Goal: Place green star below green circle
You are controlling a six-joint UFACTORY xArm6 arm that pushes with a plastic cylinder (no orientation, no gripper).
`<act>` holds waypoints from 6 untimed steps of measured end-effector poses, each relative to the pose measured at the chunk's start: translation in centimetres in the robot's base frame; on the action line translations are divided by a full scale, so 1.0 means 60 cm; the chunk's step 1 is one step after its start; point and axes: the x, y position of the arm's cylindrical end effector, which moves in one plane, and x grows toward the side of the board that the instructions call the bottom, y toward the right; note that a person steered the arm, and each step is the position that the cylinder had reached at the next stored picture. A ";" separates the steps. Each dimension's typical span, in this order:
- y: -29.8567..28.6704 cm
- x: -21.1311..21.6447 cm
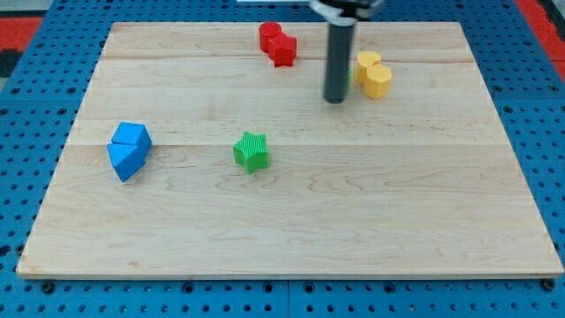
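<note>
Green star (252, 151): sits left of centre on the wooden board (291, 230), flat, alone, well apart from everything else. Small, ridged on its sides, bright green, points blunt; likely to spin if struck on one arm rather than through its middle.

Green circle: not plainly seen; perhaps hidden behind the rod, just left of the yellow blocks (373, 74), though cannot tell for sure.

My tip (335, 100): planted in the upper middle of the frame, up and to the right of the star, well apart from it, close beside the yellow pair. Bare rod, nothing to open or close, touching no block.

To do the step well: swing round to the star's left side first, without clipping it. Then push rightward through its centre in short strokes, correcting any turn. Stop beneath the circle's spot, short of the yellow pair.

Farther out: red blocks (277, 42) at top centre, blue blocks (130, 148) at far left.
</note>
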 end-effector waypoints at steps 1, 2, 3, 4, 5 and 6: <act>0.030 0.158; -0.050 0.304; -0.243 0.253; -0.229 0.183; -0.128 0.159; -0.129 0.106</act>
